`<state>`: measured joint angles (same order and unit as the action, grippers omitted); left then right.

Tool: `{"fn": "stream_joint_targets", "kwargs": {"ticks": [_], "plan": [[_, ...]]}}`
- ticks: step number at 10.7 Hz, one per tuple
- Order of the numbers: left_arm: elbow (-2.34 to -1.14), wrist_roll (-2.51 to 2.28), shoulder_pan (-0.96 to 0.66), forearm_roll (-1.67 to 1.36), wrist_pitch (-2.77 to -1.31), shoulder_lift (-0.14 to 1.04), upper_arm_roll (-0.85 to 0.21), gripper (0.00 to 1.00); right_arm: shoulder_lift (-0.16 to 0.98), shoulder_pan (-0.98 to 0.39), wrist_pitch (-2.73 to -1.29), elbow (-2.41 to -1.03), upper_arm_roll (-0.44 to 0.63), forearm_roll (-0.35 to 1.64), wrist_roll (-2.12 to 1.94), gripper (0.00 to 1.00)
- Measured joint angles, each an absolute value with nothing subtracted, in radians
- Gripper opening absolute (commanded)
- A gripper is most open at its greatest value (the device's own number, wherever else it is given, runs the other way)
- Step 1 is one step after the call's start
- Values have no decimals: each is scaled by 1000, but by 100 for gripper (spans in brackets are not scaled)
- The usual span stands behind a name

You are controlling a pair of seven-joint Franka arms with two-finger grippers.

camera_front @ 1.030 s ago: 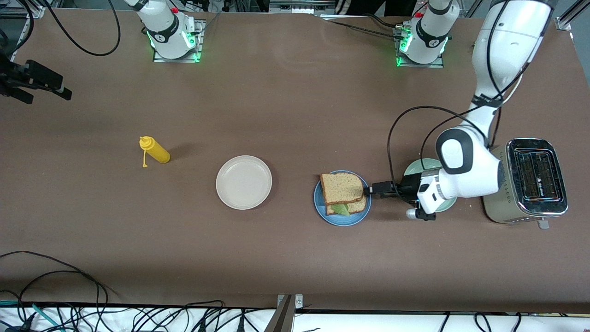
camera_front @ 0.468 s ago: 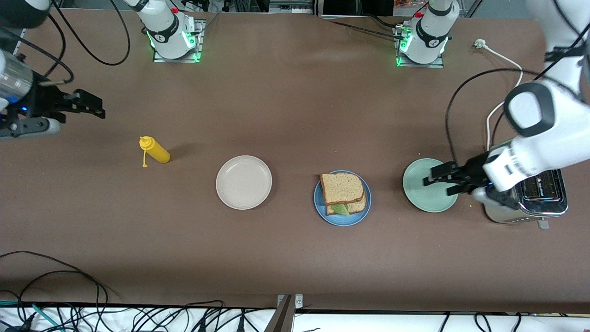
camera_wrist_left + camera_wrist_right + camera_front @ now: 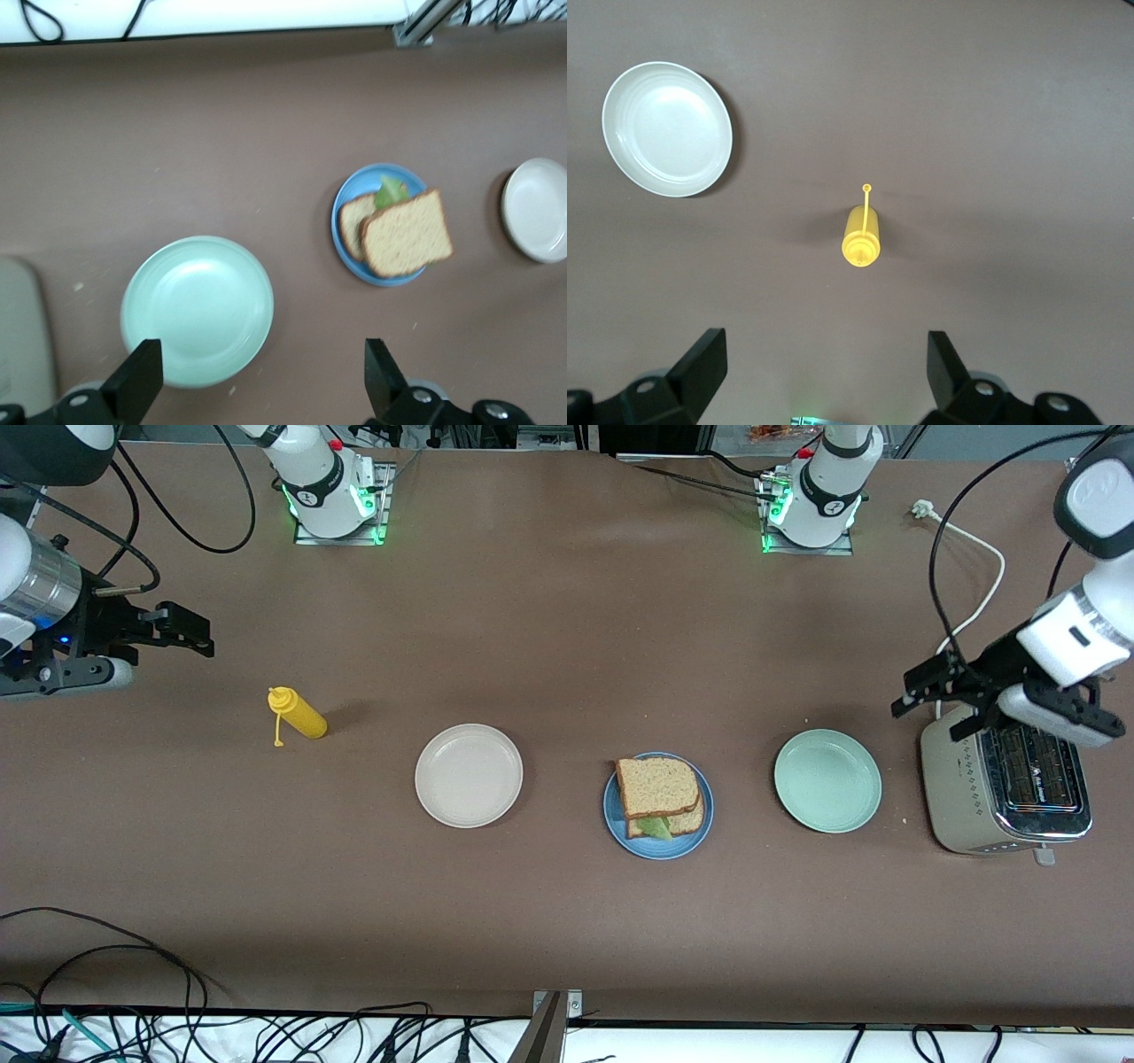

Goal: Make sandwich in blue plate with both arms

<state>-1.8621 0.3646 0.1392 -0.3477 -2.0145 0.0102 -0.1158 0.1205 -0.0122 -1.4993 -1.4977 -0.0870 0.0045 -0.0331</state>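
The sandwich (image 3: 657,786) lies on the blue plate (image 3: 651,849) near the middle of the table: two brown bread slices with green lettuce (image 3: 656,828) sticking out between them. The left wrist view shows the same sandwich (image 3: 406,232) on the blue plate (image 3: 353,188). My left gripper (image 3: 912,695) hangs open and empty over the toaster's edge, apart from the plate; it also shows as the left gripper (image 3: 260,367). Over the right arm's end of the table, my right gripper (image 3: 197,633) is open and empty. It appears again as the right gripper (image 3: 824,350).
A mint-green plate (image 3: 827,780) sits between the blue plate and a silver toaster (image 3: 1010,797). A beige plate (image 3: 469,775) lies beside the blue plate toward the right arm's end. A yellow squeeze bottle (image 3: 298,714) stands upright past it. A white cord (image 3: 974,540) trails from the toaster.
My left gripper has drawn back from the blue plate, passed over the mint-green plate and risen over the toaster's edge. My right gripper has come a little farther over the table.
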Motion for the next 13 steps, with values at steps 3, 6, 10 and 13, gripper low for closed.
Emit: {"fn": "stream_joint_targets", "kwargs": {"ticks": [3,6,10,13], "plan": [[-1867,283,138,-195,-1877,-101,-107,100,121,-38,-1495,-1498,-87,1,-32,100],[-1805,119,100,-63,-1651,-177,-107,100,121,-39,-1485,-1498,-87,0,-32,100],[-1694,38,75,10,-1478,-187,-112,100,120,-44,-1472,-1498,-87,-1,-32,100],[-1622,27,76,13,-1396,-168,-101,100,120,-44,-1470,-1498,-87,-3,-32,100]]}}
